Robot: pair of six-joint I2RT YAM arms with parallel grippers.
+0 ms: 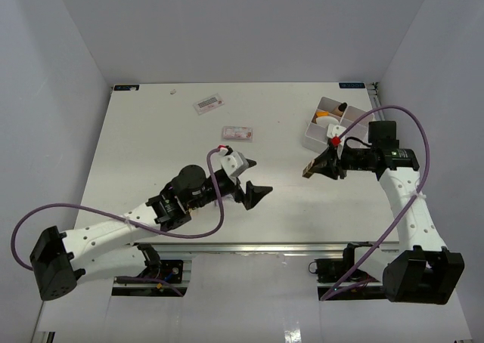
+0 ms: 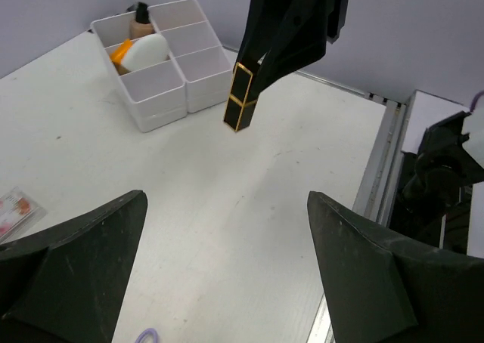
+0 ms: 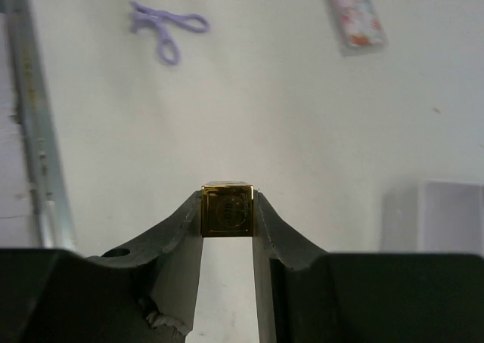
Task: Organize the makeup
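My right gripper (image 3: 227, 201) is shut on a gold-and-black lipstick tube (image 3: 227, 211), gripped at its end. The left wrist view shows that lipstick tube (image 2: 242, 97) hanging tilted well above the table, held from above by the right gripper (image 2: 281, 37). My left gripper (image 2: 227, 245) stands wide open over bare table with nothing between its fingers (image 2: 91, 260). Seen from above, the left gripper (image 1: 255, 179) faces the right gripper (image 1: 312, 167) across a gap. The white tray (image 2: 162, 101) holds a beige sponge (image 2: 145, 50), an orange-tipped tube (image 2: 119, 54) and a tan foundation bottle (image 2: 139, 22).
The tray (image 1: 311, 137) sits at the back right beside the right arm. Two flat packets (image 1: 208, 103) (image 1: 239, 133) lie on the far middle of the table. A purple eyelash curler (image 3: 162, 29) lies near the left arm. The metal rail (image 2: 386, 154) runs along the near edge.
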